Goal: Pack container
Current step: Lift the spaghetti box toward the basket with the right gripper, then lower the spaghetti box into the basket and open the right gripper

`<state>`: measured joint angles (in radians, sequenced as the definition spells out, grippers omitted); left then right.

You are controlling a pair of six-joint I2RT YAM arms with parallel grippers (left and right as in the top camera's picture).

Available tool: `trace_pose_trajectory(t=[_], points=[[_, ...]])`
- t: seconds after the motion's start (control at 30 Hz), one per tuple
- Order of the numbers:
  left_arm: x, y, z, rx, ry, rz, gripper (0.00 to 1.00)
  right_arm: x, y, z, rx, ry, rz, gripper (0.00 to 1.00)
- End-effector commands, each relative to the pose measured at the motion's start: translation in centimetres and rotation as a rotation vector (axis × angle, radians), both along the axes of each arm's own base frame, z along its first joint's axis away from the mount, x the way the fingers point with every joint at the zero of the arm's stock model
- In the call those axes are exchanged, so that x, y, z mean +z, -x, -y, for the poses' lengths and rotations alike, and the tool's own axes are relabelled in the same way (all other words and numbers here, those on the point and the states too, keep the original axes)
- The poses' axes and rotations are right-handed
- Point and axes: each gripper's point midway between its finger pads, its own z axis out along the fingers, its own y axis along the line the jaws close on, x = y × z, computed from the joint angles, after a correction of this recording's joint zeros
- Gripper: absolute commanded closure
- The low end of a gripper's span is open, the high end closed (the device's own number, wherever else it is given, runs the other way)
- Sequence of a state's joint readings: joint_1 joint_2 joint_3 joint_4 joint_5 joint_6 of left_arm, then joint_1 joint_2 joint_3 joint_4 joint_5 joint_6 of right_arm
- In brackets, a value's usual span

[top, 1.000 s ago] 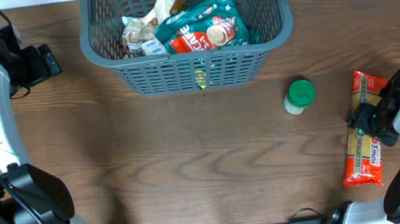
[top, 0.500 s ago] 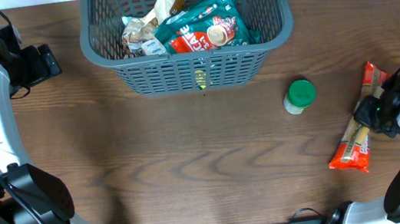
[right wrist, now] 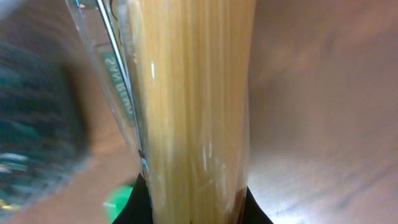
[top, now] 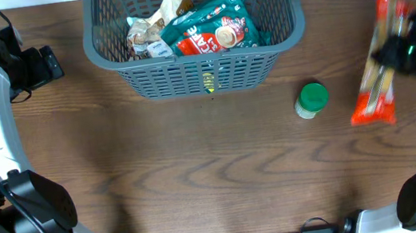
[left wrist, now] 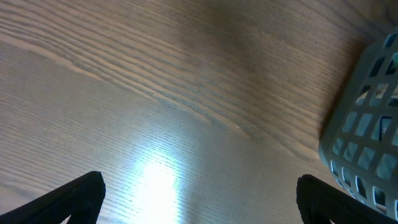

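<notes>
Right gripper (top: 402, 49) is clamped on a spaghetti packet (top: 376, 62), at the right edge of the table (top: 199, 174). The packet is long and has red ends. It runs roughly far to near with its near end tilted left. It's blurred in overhead, so I can't read the label.

The right wrist view has the packet (right wrist: 186, 106) filling mid-frame, with pasta strands visible through clear film. The two black fingers (right wrist: 134, 205) pinch it from either side at the bottom of the frame. The wood behind it is out of focus. I can't tell whether the packet touches the table.

Left gripper (top: 47, 65) sits at far left, well apart from everything loose, with jaws spread wide and nothing between them. In the left wrist view both fingertips (left wrist: 78, 193) are at the bottom corners with only bare wood between them. A corner of the mesh wall shows at the right edge.

The container (top: 198, 73) is a dark gray lattice basket at far centre, standing upright on the table. Inside it, a teal snack bag (top: 212, 26) lies across the right and middle, and a few small pale packets (top: 150, 31) are bunched on the left.

A small jar with a green lid (top: 311, 100) stands upright on the table, near and right of the container and just left of the packet's near end. It touches neither.
</notes>
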<state>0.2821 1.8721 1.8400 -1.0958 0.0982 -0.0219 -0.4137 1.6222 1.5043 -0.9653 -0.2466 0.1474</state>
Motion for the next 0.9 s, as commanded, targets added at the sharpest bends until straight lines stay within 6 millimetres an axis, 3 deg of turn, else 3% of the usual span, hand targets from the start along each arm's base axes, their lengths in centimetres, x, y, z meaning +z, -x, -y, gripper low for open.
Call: trace_pose_trajectory(t=[0.0, 0.03, 0.13, 0.23, 0.4, 0.53, 0.87], points=[[0.0, 0.1, -0.1, -0.011, -0.005, -0.004, 0.01, 9.9, -2.0, -2.6, 0.117, 0.095, 0.22, 0.99], [0.0, 0.1, -0.1, -0.011, -0.005, -0.004, 0.02, 12.3, -2.3, -3.7, 0.161, 0.123, 0.259, 0.99], [0.0, 0.1, -0.1, -0.011, -0.005, -0.004, 0.01, 15.8, -2.8, -6.2, 0.252, 0.154, 0.31, 0.98], [0.0, 0.1, -0.1, -0.011, -0.005, -0.004, 0.01, 17.9, -3.3, -9.4, 0.388, 0.182, 0.327, 0.99], [0.0, 0.1, -0.1, -0.011, -0.005, -0.004, 0.01, 18.3, -4.6, -15.0, 0.631, 0.236, 0.317, 0.99], [0.0, 0.1, -0.1, -0.011, -0.005, -0.004, 0.01, 18.8, -6.4, -18.5, 0.73, 0.32, 0.349, 0.99], [0.0, 0.1, -0.1, -0.011, -0.004, -0.004, 0.01, 23.5, -9.8, -27.0, 0.859, 0.491, 0.63, 0.99]])
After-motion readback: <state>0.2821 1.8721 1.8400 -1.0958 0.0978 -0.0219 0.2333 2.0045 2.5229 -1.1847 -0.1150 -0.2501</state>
